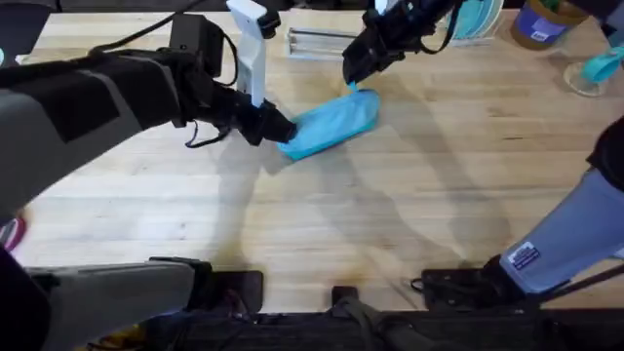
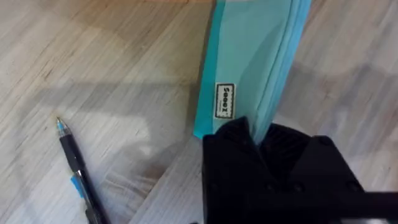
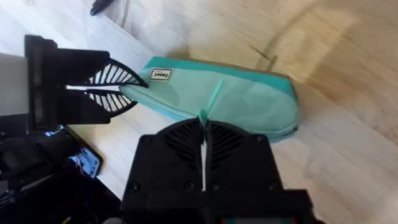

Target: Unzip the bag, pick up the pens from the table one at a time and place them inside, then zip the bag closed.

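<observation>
Bag [image 1: 331, 125] lies mid-table, long axis running near-left to far-right, left gripper [image 1: 280, 132] clamped on its near-left end, right gripper [image 3: 203, 127] pinched shut on zipper pull [image 3: 214, 96] toward the far-right end.

You're looking at lab-style robot workstation: butcher-block desk [image 1: 409, 195] carrying arm bases, cables trailing, containers [image 1: 539, 21] sitting along far edge.

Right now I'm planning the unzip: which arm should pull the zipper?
Probably the right: its gripper is pinched on the zipper tab, while the left gripper clamps the bag's end.
</observation>
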Tool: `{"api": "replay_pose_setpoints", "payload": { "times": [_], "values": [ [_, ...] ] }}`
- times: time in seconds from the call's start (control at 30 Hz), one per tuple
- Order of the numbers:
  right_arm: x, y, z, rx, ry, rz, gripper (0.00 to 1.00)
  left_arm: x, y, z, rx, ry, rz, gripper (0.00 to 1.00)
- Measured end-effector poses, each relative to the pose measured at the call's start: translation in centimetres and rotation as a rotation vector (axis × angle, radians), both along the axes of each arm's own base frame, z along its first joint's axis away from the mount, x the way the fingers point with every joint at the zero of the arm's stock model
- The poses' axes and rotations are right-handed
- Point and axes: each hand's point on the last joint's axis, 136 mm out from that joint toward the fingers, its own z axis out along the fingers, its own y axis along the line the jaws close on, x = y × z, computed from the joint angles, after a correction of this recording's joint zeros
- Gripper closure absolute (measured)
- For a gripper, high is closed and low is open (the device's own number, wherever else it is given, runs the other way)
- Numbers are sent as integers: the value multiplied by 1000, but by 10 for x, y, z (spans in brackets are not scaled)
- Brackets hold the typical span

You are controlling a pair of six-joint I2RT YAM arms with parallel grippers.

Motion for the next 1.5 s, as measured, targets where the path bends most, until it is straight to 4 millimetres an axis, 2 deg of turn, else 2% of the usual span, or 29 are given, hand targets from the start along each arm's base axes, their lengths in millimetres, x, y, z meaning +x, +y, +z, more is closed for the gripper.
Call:
{"api": "replay_pose_setpoints", "payload": {
  "times": [0.13, 0.33, 0.5, 0.87, 1.07, 1.2, 1.37, 1.5],
  "values": [
    [4, 0, 7, -1, -22, 0, 972, 0, 0, 0, 1, 1, 1, 959],
    [0, -1, 6, -7, 7, -18, 972, 0, 0, 0, 0, 2, 1, 959],
    [-5, 8, 5, -14, 19, -23, 972, 0, 0, 0, 1, 3, 1, 959],
    [-24, 57, 7, -7, 18, -1, 971, -1, 1, -1, 5, 5, 3, 959],
    [-26, 79, 8, -2, -5, -25, 970, 1, 4, -2, 13, 5, 13, 959],
    [-31, 98, 2, 3, 6, -25, 970, 1, 4, -2, 11, 5, 13, 959],
    [-48, 121, -8, 2, 36, 14, 970, 0, 3, -1, 6, 6, 10, 959],
    [-55, 130, -14, -5, 53, 24, 970, -1, 3, -1, 6, 9, 8, 959]
  ]
}}
